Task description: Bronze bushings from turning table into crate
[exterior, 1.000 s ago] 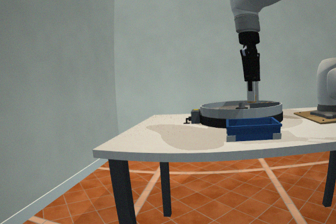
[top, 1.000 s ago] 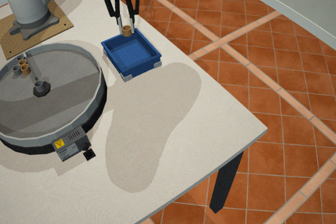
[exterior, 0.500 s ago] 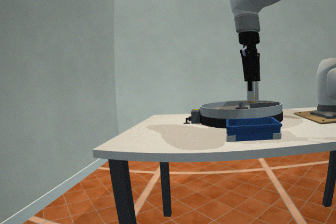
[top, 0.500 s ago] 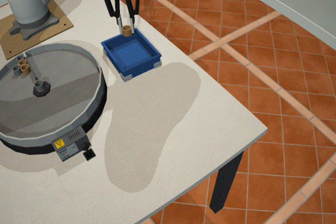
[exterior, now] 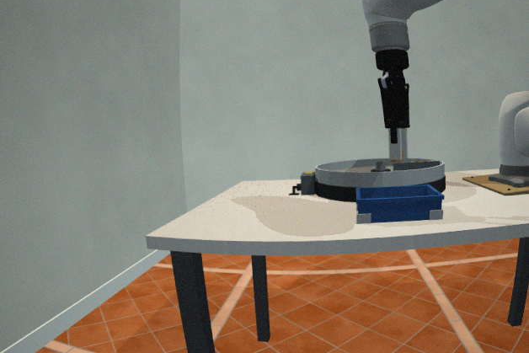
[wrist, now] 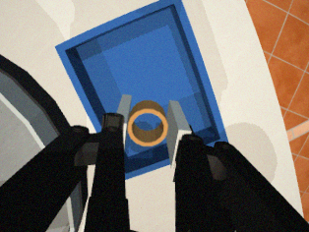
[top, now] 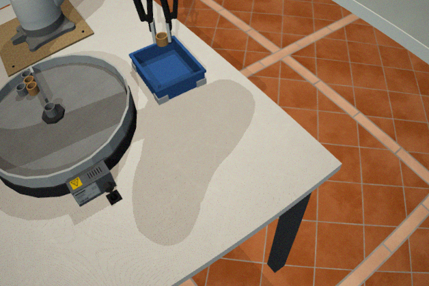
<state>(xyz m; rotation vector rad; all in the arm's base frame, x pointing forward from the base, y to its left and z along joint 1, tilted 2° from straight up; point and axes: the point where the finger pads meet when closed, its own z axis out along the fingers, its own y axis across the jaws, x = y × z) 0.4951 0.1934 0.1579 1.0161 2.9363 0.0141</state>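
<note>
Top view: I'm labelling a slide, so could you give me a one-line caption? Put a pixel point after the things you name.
Hand point(top: 161, 35) point(wrist: 148, 112) gripping a bronze bushing point(top: 162, 39) point(wrist: 148, 128) above the blue crate point(top: 167, 92) point(wrist: 206, 79), beside the turning table point(top: 132, 116) point(wrist: 30, 110).

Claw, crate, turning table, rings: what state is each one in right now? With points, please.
Claw point(top: 162, 35) point(exterior: 398, 159) point(wrist: 148, 112): shut on a bronze bushing, above the crate.
Held bushing point(top: 162, 39) point(wrist: 148, 145): off the table, not yet let go.
Crate point(top: 184, 83) point(exterior: 399, 207) point(wrist: 89, 93): open-topped, no bushing seen inside.
Turning table point(top: 119, 136) point(exterior: 380, 178): holding bushings; can't tell if turning.
Two bronze bushings point(top: 32, 89): still to be moved.
Steel bushings point(top: 21, 89): on the turning table.
</note>
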